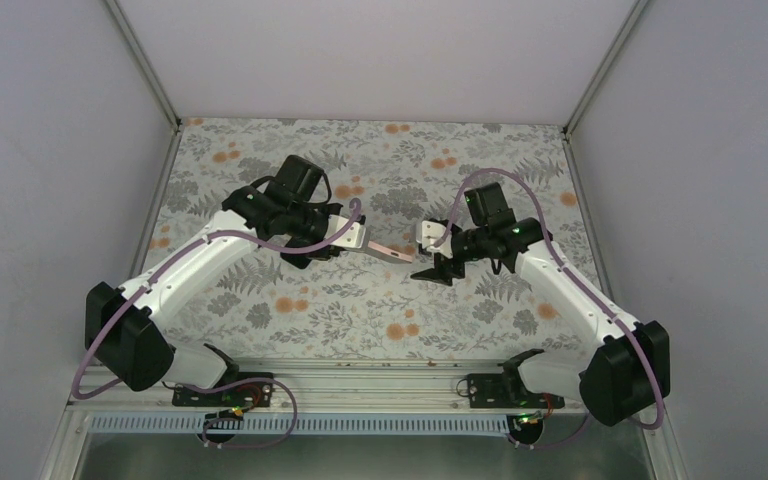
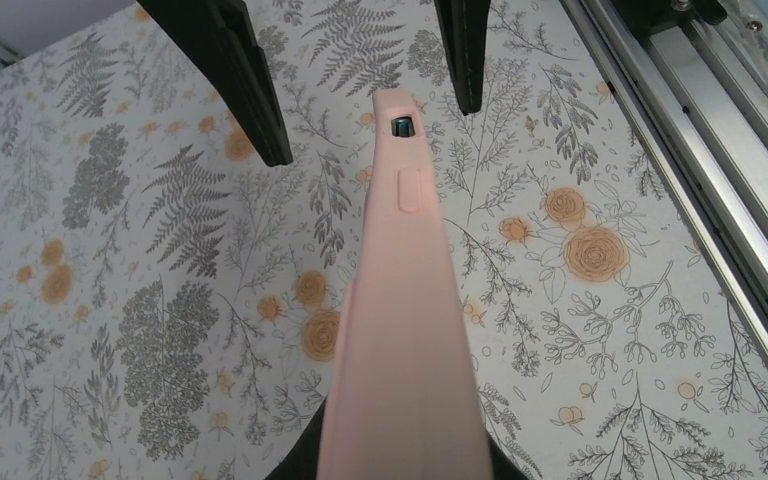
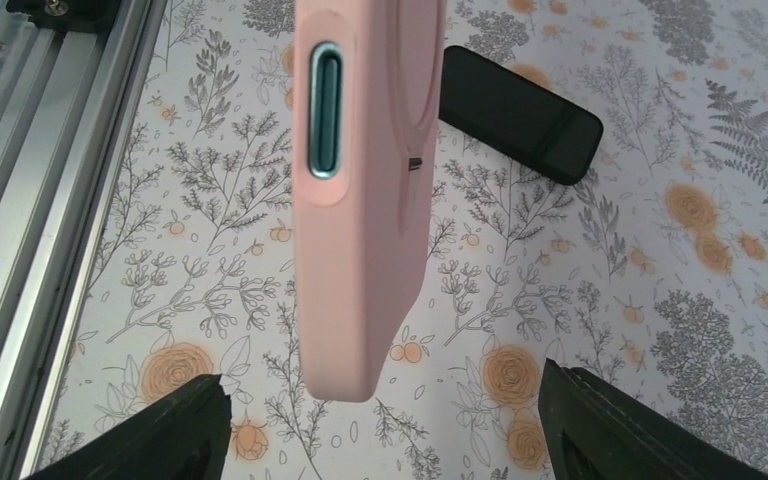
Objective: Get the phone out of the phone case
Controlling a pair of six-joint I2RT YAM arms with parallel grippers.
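Observation:
The pink phone case hangs in the air above the floral table, held at its left end by my left gripper, which is shut on it. In the left wrist view the case covers my own fingers. The phone shows only as a dark bit of its edge in a cutout and a teal rim in the side slot. My right gripper is open, and its black fingers flank the case's free end without touching it.
The aluminium rail runs along the near table edge and also shows in the right wrist view. A black rounded bar shows behind the case; I cannot tell what it is. White walls enclose the table.

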